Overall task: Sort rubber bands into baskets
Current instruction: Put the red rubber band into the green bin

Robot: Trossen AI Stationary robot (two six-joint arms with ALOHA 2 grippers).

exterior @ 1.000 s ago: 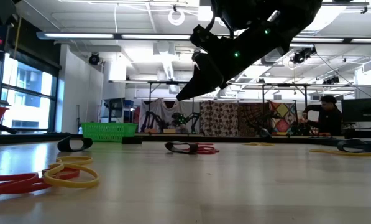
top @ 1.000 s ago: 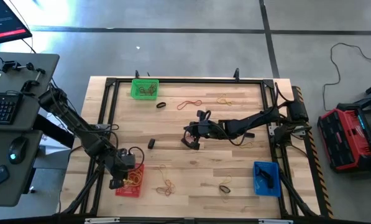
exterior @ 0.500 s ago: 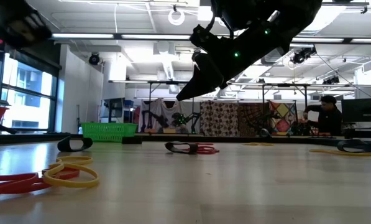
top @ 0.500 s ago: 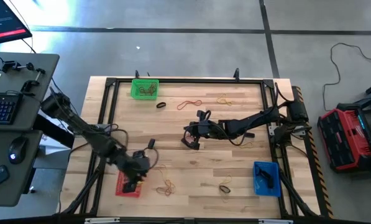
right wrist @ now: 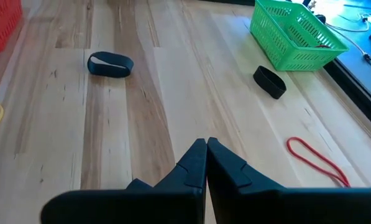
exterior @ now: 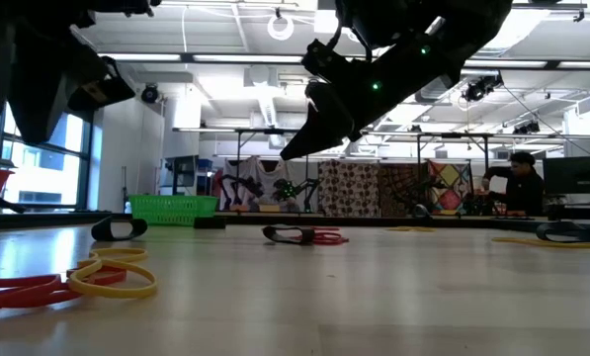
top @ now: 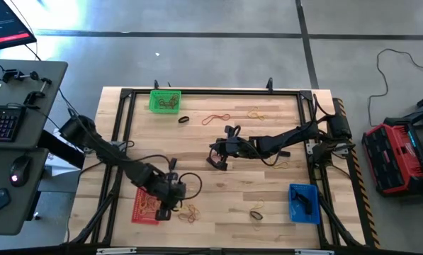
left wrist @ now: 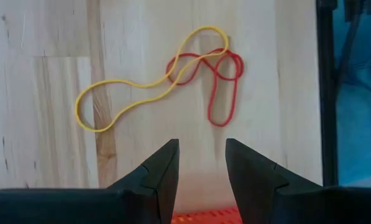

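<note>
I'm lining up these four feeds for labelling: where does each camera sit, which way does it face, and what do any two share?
High: above, straight down on the table; both arms, left claw, right claw.
Low: at table height, level toward the room; right arm overhead, green basket.
Left wrist: over a yellow band tangled with a red band; its open claw.
Right wrist: along the table; its shut claw.
Shared: green basket in right wrist, low, high.
</note>
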